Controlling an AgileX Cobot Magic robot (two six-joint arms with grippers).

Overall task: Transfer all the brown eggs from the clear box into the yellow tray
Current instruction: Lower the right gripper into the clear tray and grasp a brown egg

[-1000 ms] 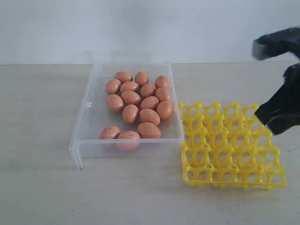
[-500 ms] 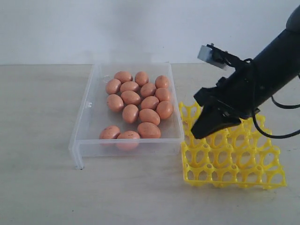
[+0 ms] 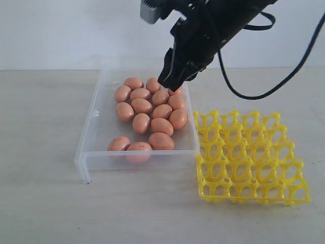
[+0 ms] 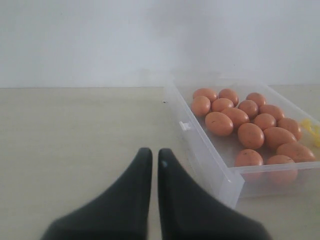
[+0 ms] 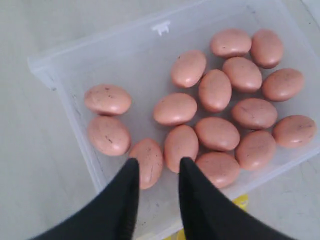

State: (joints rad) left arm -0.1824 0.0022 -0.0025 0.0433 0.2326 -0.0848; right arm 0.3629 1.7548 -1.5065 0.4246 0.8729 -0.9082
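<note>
Hovering right tool [image 5: 159, 163], jaws parted: wrist and exterior views.

This looks like a robotics lab: a pale tabletop [image 3: 40, 203] against a blank white wall [image 3: 61, 30], a black robot arm [image 3: 228, 20] trailing a cable [image 3: 284, 77], with brown eggs [image 3: 161, 126] and a yellow tray [image 3: 242, 152] laid out on it.

speckled orange-brown eggs [image 3: 161, 126], bright yellow tray [image 3: 254, 197]

We note brown eggs [image 3: 147, 114], faintly speckled, clustered on their sides inside the clear box [image 3: 91, 133]. The yellow tray [image 3: 249, 152] sits just beside it, cells bare.
</note>
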